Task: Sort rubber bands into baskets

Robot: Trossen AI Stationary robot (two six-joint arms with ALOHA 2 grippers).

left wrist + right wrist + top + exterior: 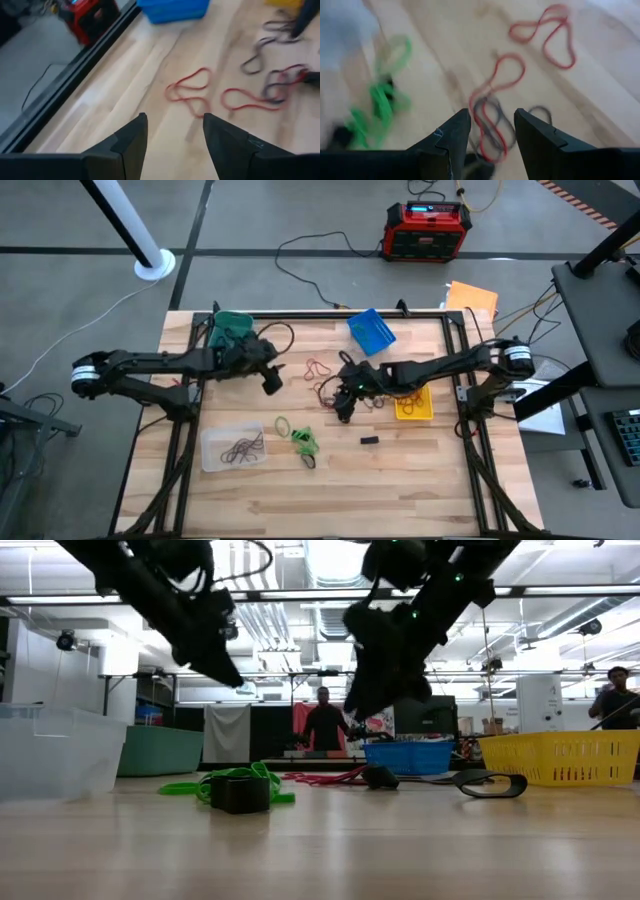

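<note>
Above red rubber bands (492, 95), right fingers (487, 131) and left fingers (172, 134) apart, empty

Lab; ceiling ducts (300, 630); benches (330, 752)

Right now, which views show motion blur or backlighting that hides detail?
Right wrist view: the bright green rubber bands are smeared by motion. Left wrist view: the thin red rubber bands are softly blurred. Low view: both arms are dark silhouettes against bright ceiling lights. High view: evenly lit and sharp enough.
</note>
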